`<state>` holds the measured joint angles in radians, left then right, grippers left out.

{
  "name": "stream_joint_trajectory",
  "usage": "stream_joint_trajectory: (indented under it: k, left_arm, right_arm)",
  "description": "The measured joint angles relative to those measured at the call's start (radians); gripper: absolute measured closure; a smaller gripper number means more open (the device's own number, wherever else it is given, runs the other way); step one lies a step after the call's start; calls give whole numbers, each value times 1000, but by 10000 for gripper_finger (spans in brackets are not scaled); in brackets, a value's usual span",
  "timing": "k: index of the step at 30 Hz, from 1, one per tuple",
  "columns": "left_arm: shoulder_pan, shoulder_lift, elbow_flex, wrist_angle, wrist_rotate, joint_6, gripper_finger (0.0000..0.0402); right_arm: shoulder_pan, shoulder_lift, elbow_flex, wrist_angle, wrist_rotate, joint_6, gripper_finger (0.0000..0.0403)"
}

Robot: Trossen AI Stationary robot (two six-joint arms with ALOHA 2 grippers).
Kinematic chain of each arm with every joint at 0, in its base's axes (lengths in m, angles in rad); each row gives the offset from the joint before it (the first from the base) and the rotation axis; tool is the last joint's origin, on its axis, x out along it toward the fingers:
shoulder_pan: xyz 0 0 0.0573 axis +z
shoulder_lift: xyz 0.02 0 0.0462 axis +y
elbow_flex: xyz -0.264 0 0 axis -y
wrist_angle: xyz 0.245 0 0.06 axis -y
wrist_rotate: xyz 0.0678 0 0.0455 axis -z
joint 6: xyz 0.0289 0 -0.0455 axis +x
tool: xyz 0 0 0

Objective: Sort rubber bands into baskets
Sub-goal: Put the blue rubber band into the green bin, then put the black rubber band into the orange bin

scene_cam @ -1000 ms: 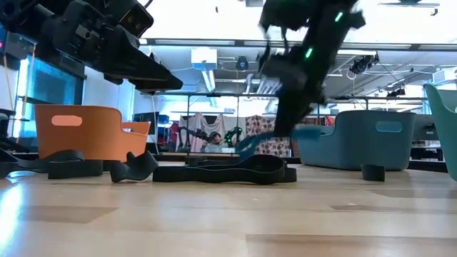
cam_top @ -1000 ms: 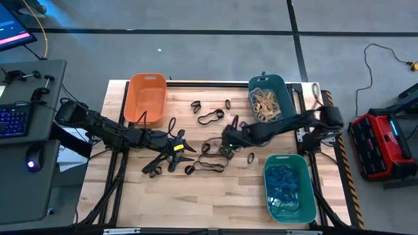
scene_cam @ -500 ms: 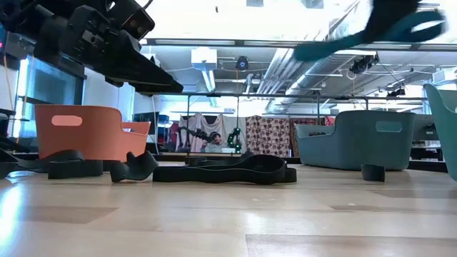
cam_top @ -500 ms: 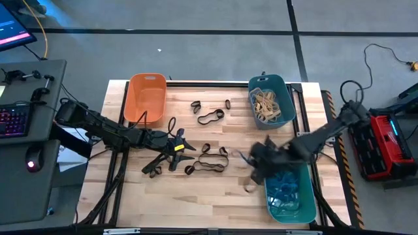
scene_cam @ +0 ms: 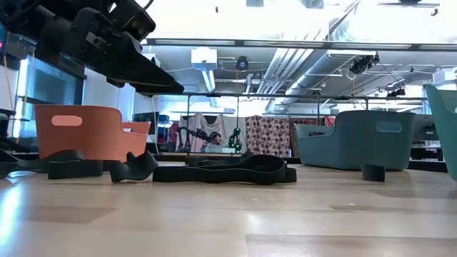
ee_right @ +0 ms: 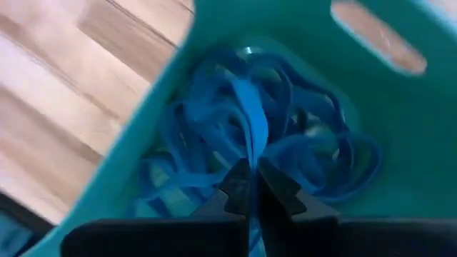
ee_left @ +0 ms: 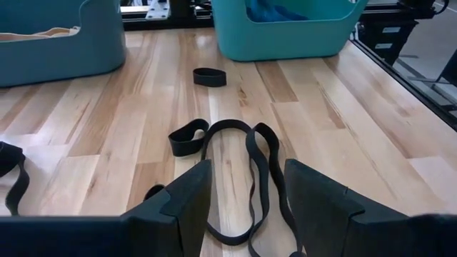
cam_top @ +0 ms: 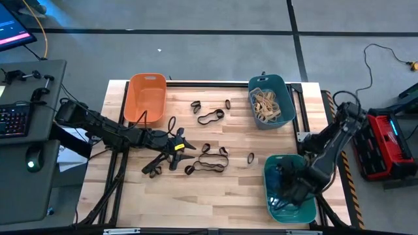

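Note:
My right gripper (cam_top: 287, 186) hangs over the lighter green basket (cam_top: 269, 171) at the table's near right, shut on a blue rubber band (ee_right: 250, 125). Several more blue bands (ee_right: 193, 143) lie in that basket. My left gripper (cam_top: 177, 147) hovers open near the table's middle, its fingers (ee_left: 178, 207) on either side of black bands (ee_left: 243, 164) that lie flat on the wood. The dark teal basket (cam_top: 285, 85) at the far right holds tan bands (cam_top: 266, 104). The orange basket (cam_top: 146, 98) stands at the far left. My right gripper pinches one blue band (ee_right: 250, 153) between its two fingertips, coming from above and pointing down into the green basket. The band runs from the tips down toward the pile of blue bands; whether its far end rests on the pile I cannot tell.
More black bands lie loose on the wood: a group at the middle (cam_top: 210, 160), a small one (cam_top: 250, 158) toward the right, and others (cam_top: 209, 117) at the far side between the orange and teal baskets. Bare wood lies along the near edge.
My right gripper has gone from the black bands at the table's middle, up and toward the near right, carrying the blue band, and now stands over the green basket. It has left the low view.

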<state>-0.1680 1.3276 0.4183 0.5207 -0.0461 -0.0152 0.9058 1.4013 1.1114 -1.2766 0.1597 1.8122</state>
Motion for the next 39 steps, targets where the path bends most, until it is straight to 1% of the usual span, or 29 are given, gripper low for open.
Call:
stream_joint_trajectory:
  k: [5,9,13,16,20,23,27,30,32,35,37,39]
  left_arm:
    - [0,0,0,1,0,-26,232]
    - [3,0,0,2,-1,-8,232]
    - [4,0,0,6,-4,-2,232]
    - [4,0,0,6,-4,-16,232]
    - [4,0,0,6,-4,-18,232]
    - [4,0,0,6,-4,-18,232]
    - [4,0,0,6,-3,-27,232]
    - [4,0,0,7,-4,-33,232]
    - [4,0,0,7,-4,-36,232]
    - [4,0,0,8,-4,-37,232]
    - [4,0,0,9,-4,-36,232]
    - [4,0,0,9,-3,-39,232]
  right_arm:
    - [11,90,0,4,-44,21,403]
    - [-3,151,0,45,-114,-12,402]
    - [-22,194,0,80,-150,-24,394]
    - [-36,209,0,81,-198,-41,366]
    - [-63,203,0,45,-268,-70,311]
    - [-86,185,15,2,-284,-105,278]
    - [-117,180,99,-94,-243,-177,260]
    - [-137,179,190,-172,-175,-237,259]
    - [-151,179,258,-212,-103,-273,258]
    - [-181,179,348,-259,39,-338,263]
    - [-216,178,397,-270,134,-385,276]
    - [-264,178,422,-259,191,-477,297]
